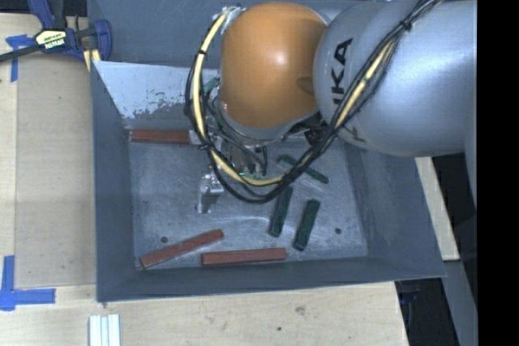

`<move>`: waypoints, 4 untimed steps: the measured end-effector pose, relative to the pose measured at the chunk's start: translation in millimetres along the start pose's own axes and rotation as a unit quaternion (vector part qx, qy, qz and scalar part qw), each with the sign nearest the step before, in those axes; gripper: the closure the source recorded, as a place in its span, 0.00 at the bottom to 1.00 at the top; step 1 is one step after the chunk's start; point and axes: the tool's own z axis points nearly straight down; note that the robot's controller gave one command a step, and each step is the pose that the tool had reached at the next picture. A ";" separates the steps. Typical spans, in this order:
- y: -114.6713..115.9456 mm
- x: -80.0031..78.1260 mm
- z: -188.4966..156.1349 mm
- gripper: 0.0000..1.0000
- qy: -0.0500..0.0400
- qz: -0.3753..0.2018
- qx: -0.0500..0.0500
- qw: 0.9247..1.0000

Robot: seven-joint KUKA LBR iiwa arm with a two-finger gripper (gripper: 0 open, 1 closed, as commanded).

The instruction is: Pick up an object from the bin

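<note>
**Hand low among flat sticks**

Left, a flat red-brown stick (160,137) lies by the back wall of the grey metal bin (109,215). Two long red-brown sticks (180,248) lie at the front. The silver hand (209,194) hangs near them over rough bare floor; wide or narrow, I cannot tell. Right lie smooth dark green sticks (306,224). All look thin and flat, so the hand may slip off or scrape metal.

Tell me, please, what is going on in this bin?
A silver KUKA arm with an orange wrist cover reaches into the grey metal bin from the right, its wrist low over the middle. Nothing appears lifted: flat reddish-brown sticks lie at the left and front, and dark green sticks lie on the floor just right of the wrist.
</note>
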 end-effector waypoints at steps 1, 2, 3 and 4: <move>-13.0 7.4 41.4 0.00 -0.004 -0.019 -0.001 1.000; -22.7 16.9 89.1 0.00 0.000 -0.099 0.000 0.995; -17.7 25.3 149.6 1.00 -0.011 -0.127 -0.002 0.992; -17.7 25.3 149.6 1.00 -0.011 -0.126 -0.002 0.992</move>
